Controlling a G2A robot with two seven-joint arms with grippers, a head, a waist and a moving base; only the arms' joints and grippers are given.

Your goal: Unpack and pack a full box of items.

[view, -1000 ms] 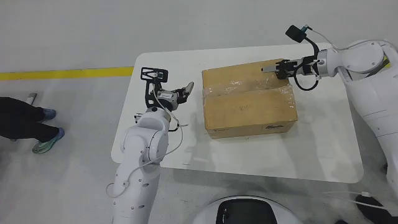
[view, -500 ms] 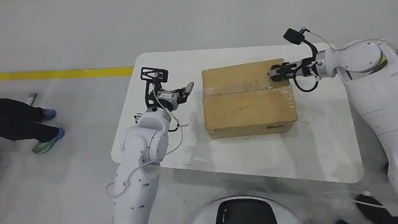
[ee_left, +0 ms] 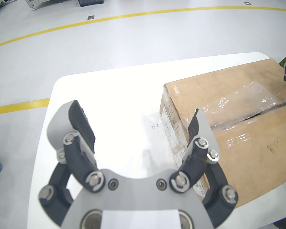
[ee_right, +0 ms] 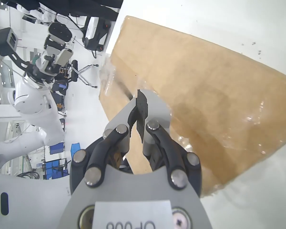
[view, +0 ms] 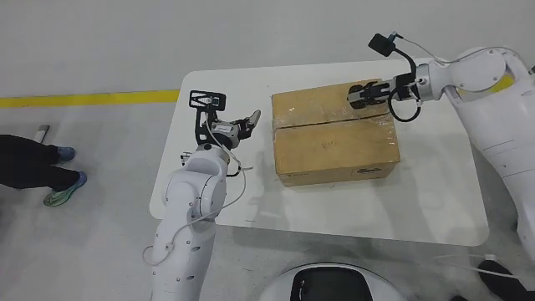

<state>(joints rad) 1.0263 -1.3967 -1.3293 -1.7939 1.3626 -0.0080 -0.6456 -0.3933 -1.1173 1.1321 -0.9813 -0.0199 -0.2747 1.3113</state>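
Table [view: 418, 213]: white, rounded corners. At its left you have the left gripper [ee_left: 135, 110], fingers spread wide with nothing between them. It is held above bare tabletop just beside the box's left end and does not touch it.

Box [view: 334, 146]: brown cardboard, closed, lying flat at mid-table with its long side running left to right. A seam [ee_left: 252, 116] runs along the middle of the top. Clear, wrinkled tape [ee_left: 247, 96] covers it, and you can see a dark gap in the seam under the tape. Printed labels [ee_left: 171, 129] are on the left end face.

Toward the right, your right gripper [ee_right: 139, 101] sits over the far right part of the box top, near the seam. Its pads are pressed together with nothing seen between them. You cannot tell whether its tip touches the cardboard.
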